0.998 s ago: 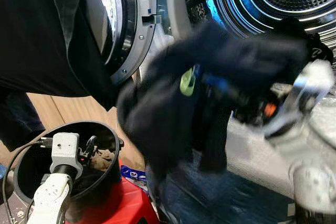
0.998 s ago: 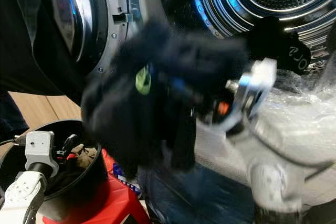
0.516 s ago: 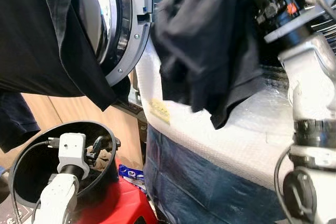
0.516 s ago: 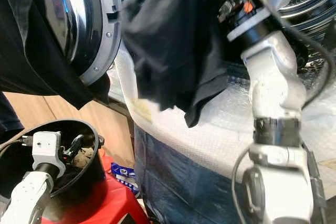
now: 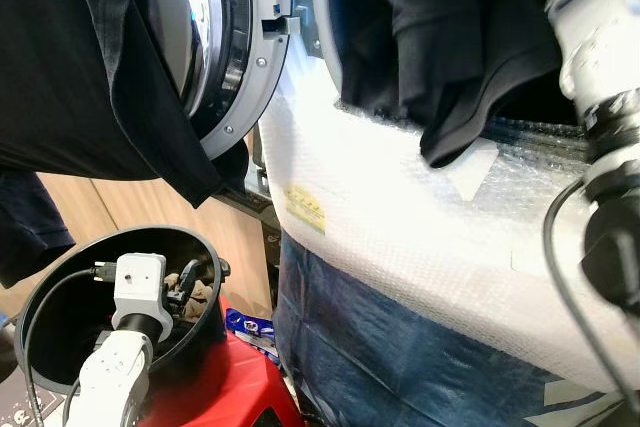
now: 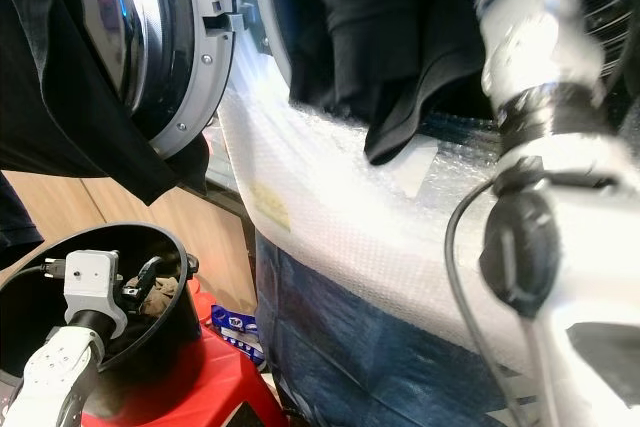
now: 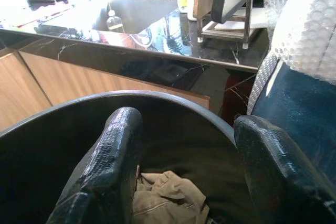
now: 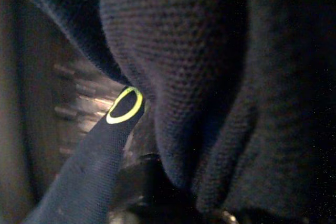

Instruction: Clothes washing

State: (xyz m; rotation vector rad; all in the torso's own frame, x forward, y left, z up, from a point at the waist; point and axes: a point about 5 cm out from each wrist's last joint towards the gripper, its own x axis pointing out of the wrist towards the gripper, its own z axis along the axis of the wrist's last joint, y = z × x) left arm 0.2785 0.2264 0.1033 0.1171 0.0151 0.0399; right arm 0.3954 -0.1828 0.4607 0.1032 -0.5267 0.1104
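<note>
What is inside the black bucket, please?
Inside the black bucket lies a crumpled tan cloth. The left gripper, open, hovers over it. Its fingers and the bucket's wall hide whatever else lies there.

A black garment [image 5: 440, 47] is draped over the bubble-wrapped washer front [image 5: 420, 237] at right. At left, the open washer door [image 5: 235, 47] is hung with dark cloth [image 5: 90, 77]. The left gripper [image 5: 185, 282] is lowered into the black bucket [image 5: 60, 297]
</note>
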